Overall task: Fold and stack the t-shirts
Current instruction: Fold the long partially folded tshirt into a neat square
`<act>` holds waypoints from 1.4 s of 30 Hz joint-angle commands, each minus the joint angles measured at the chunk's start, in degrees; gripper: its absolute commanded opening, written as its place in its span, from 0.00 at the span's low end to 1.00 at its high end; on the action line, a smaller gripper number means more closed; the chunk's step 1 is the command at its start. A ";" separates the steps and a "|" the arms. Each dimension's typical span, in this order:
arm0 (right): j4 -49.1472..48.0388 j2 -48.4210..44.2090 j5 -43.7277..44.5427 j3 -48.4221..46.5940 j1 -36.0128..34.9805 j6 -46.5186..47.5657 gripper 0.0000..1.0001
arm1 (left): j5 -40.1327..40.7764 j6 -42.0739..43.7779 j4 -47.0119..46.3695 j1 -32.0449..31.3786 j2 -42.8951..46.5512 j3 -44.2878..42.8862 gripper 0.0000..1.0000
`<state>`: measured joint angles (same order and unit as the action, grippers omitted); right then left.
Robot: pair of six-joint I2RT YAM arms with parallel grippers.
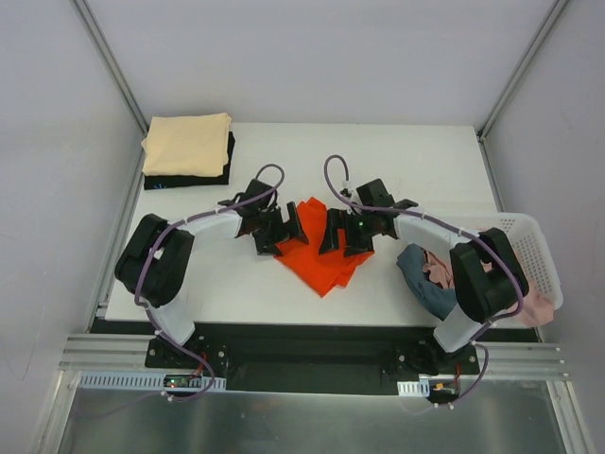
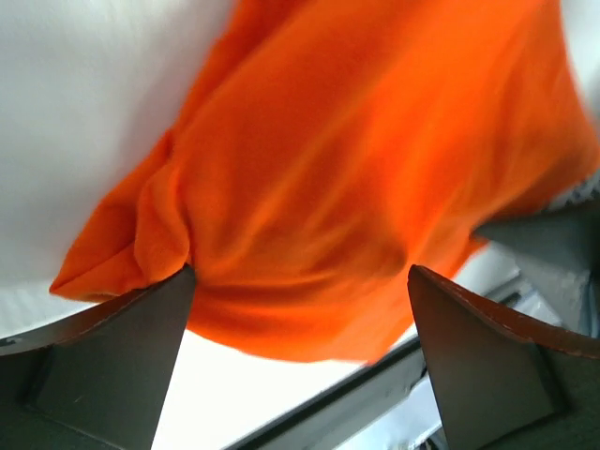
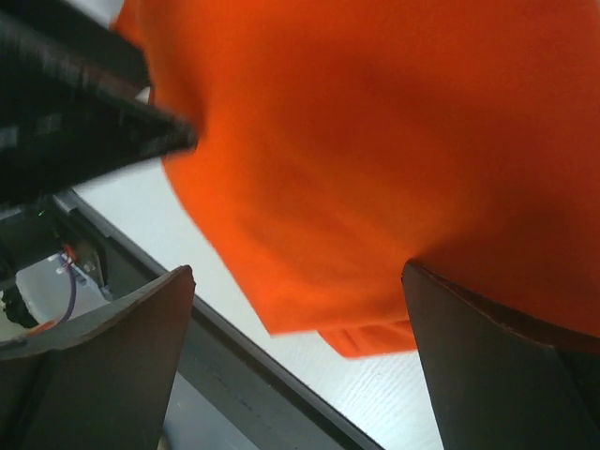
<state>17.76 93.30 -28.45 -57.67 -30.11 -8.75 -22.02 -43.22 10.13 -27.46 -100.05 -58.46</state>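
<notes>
**Q:** Reading left to right, what does the figure show?

**A:** Far left, a folded cream t-shirt lies on a black t-shirt. At centre, the left gripper, jaws spread wide and holding nothing, stands over the left part of the orange t-shirt. The right gripper, equally spread and empty, stands over its right part.

**Q:** How does that shirt lie?

**A:** It lies on the white table, under both sets of fingertips, with its long axis roughly far to near. Neither arm looks clearly nearer.

**Q:** And the surrounding room?

**A:** White tabletop shows on the far side. At right, a basket holds a blue t-shirt and a pink t-shirt.
</notes>
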 commanded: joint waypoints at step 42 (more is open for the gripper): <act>12.73 2.42 24.84 -2.97 -3.55 -5.48 0.34 | 9.10 4.20 8.85 0.48 -1.64 -12.38 0.06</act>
<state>28.62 95.55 -5.91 -57.47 -32.64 -12.49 -11.42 -40.42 18.48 -27.27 -102.00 -68.10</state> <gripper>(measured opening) 0.498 0.155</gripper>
